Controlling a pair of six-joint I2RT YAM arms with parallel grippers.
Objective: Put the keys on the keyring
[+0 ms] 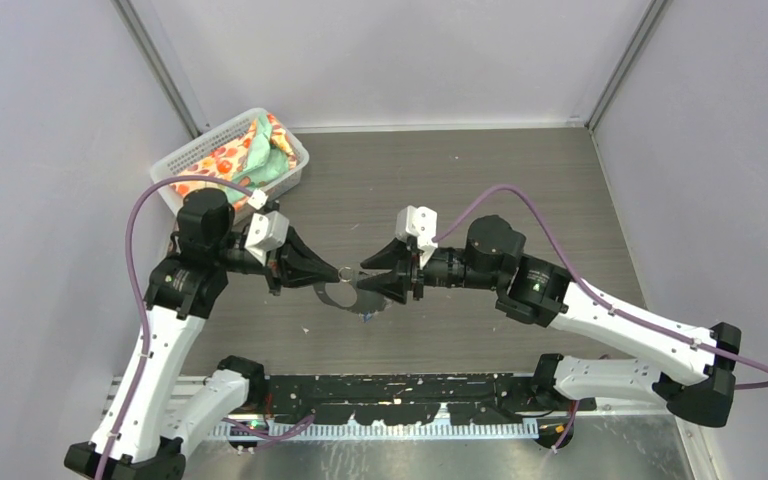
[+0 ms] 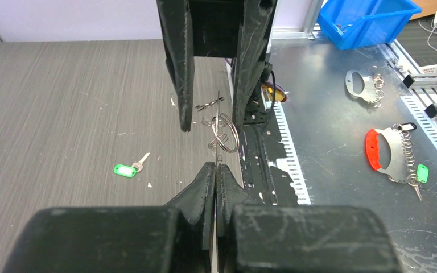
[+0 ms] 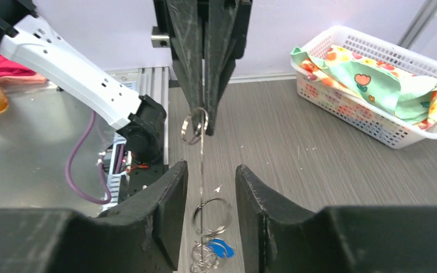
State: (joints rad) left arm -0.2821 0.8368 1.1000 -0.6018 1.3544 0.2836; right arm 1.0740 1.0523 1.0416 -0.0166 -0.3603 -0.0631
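Note:
My left gripper (image 2: 215,166) is shut on the keyring (image 2: 218,114), a thin grey metal piece seen edge-on, held above the table between the two arms (image 1: 345,292). Small split rings (image 2: 225,133) hang from it. My right gripper (image 3: 210,170) faces the left one (image 1: 332,270) with its jaws open on either side of the keyring's edge (image 3: 202,153), not touching it. The blue-tagged key (image 3: 222,248) hangs low among the rings (image 3: 211,216). The green-tagged key (image 2: 127,169) lies flat on the table, left of the grippers in the left wrist view.
A white mesh basket (image 1: 188,152) holding patterned cloth stands at the table's back left. On the metal bench beyond the table's near edge lie a red-handled ring set (image 2: 388,149), another ring set (image 2: 364,88) and a blue bin (image 2: 370,20).

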